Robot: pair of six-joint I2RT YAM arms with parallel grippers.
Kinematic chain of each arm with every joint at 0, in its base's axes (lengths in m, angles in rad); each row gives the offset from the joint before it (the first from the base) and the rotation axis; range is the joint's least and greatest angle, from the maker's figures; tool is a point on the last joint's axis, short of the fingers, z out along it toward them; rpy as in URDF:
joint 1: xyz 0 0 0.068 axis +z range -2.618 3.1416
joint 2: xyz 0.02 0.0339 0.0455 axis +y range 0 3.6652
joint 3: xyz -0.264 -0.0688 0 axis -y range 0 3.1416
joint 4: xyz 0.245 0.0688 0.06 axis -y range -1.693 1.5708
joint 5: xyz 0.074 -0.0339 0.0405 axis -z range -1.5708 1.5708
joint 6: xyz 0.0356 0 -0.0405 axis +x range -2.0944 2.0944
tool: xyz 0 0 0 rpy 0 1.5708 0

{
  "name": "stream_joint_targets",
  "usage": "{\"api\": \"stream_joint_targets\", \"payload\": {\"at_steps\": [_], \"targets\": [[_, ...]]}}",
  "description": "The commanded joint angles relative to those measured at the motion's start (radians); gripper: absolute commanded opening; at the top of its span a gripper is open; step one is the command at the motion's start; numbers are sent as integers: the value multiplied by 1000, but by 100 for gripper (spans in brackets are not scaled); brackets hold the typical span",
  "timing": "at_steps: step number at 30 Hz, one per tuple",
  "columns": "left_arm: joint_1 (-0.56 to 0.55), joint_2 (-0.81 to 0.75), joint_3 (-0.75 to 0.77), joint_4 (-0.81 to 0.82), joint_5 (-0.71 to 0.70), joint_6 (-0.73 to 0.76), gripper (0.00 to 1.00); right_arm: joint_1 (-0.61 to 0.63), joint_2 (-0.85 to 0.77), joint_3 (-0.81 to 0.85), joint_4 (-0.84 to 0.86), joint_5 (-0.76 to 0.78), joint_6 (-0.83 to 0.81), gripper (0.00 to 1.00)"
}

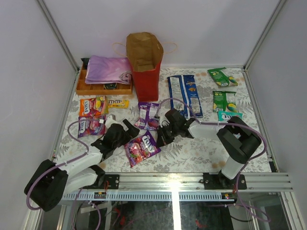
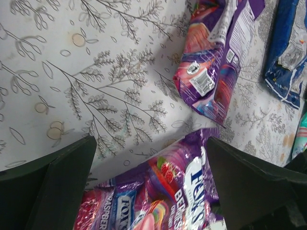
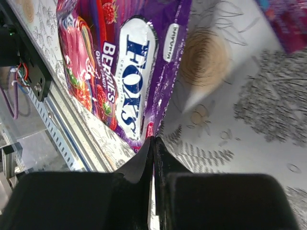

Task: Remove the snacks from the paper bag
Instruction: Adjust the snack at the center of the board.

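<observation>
r gripper (image 3: pixel 153 140) closed at fox's packet (image 3: pixel 127 72) edge, l gripper (image 2: pixel 151 143) open

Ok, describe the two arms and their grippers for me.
The left arm and right arm have white links between bulky black joints, with lilac cables looping alongside. The left gripper and right gripper have plain matte black, wedge-shaped fingers; no markings show.
</observation>
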State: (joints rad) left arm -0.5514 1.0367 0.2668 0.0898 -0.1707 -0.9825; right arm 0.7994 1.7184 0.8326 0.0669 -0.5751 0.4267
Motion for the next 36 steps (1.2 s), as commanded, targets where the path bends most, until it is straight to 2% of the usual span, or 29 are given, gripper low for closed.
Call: {"api": "stream_joint_targets", "payload": {"at_steps": [1,9,17,26,28,32,36], "targets": [[-49,2,-48,-76,1,-61,100,-67,-46,28,-76,24,-56,0],[-114,-41,-59,-113,42,-73,100,-108,2,86,-103,25,-46,0],[-131,-55,-65,-183,110,-41,82,-185,-26,77,-153,23,-67,0],[-122,-135,-144,-160,150,-71,81,-210,-79,-8,-131,7,-46,0],[-107,-133,-154,-147,162,-70,79,-212,-86,-25,-115,-6,-33,0],[-26,-113,-189,-68,224,-60,66,-212,-86,-59,-66,-51,-2,0],[62,-61,-205,4,256,-44,68,-212,-85,-88,-19,-98,31,0]]}}
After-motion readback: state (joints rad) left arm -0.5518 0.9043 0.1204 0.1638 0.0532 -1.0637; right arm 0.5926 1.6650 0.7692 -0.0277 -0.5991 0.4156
